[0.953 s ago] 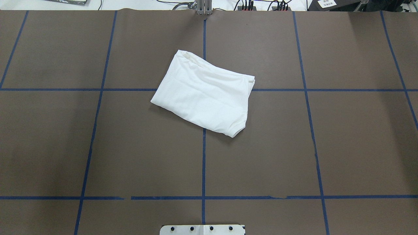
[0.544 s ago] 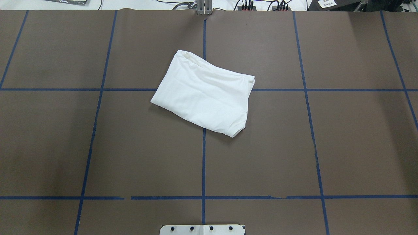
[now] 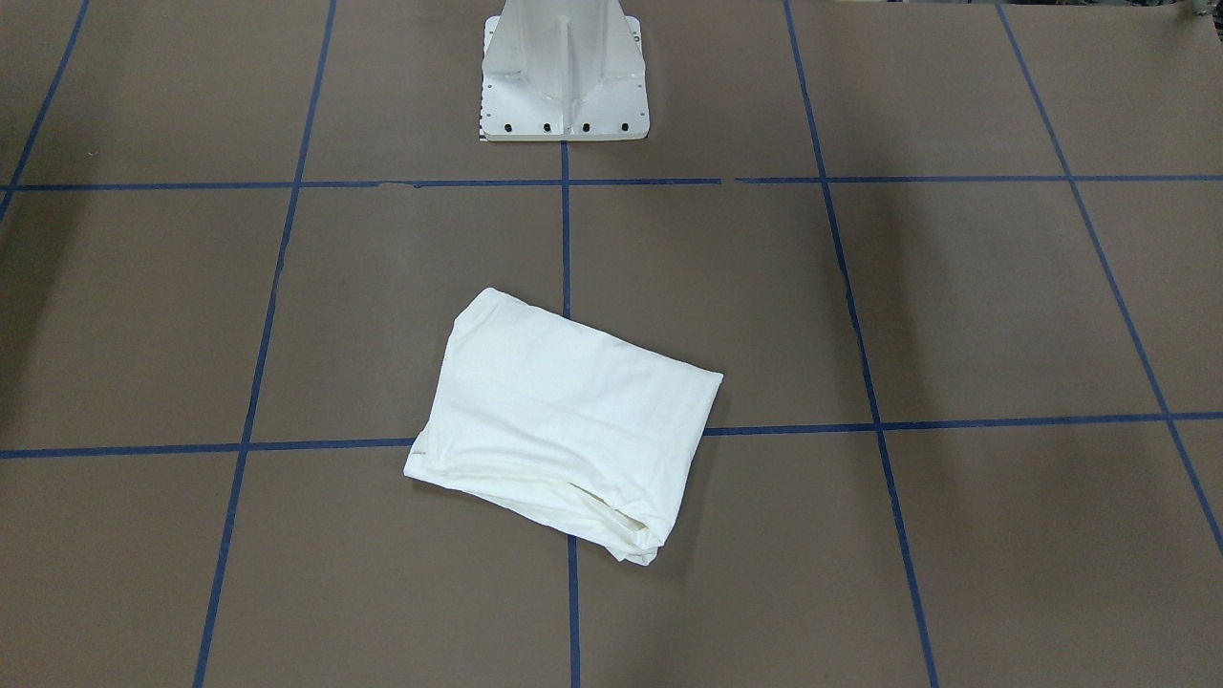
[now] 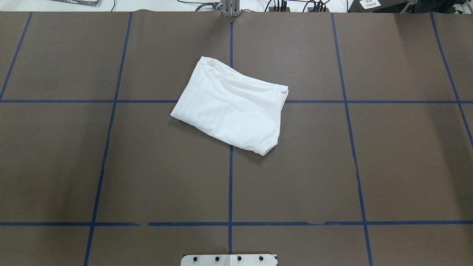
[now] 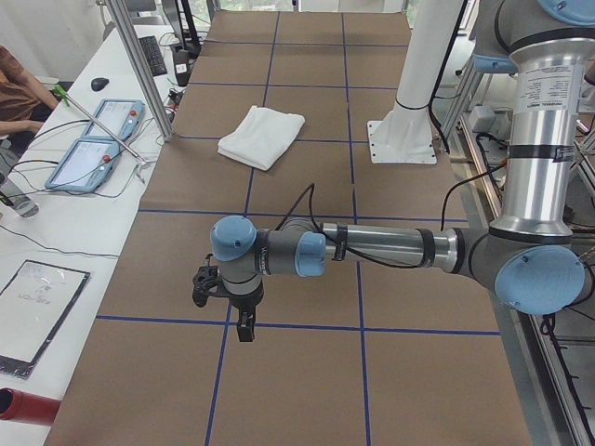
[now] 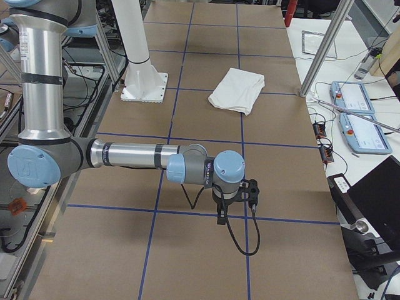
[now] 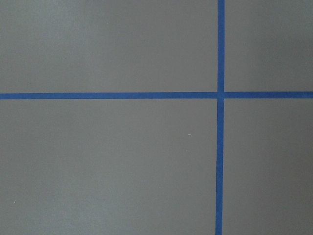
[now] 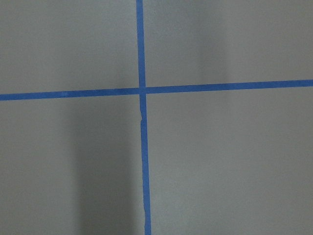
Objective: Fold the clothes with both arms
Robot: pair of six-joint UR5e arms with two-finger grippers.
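The white T-shirt [image 4: 231, 107] lies folded into a slanted rectangle at the table's middle, over a blue tape crossing; it also shows in the front view [image 3: 564, 420] and both side views [image 5: 261, 136] [image 6: 237, 89]. No text or label shows on the shirt. My left gripper [image 5: 244, 330] hangs over the table far out at the left end, away from the shirt. My right gripper [image 6: 220, 219] hangs far out at the right end. I cannot tell whether either is open or shut. Both wrist views show only brown table and blue tape.
The white pedestal base [image 3: 564, 76] stands at the robot's side of the table [image 4: 229, 260]. Blue tape lines [image 4: 230, 184] divide the brown table cover. Tablets [image 5: 93, 149] and cables lie on the white bench beyond the far edge.
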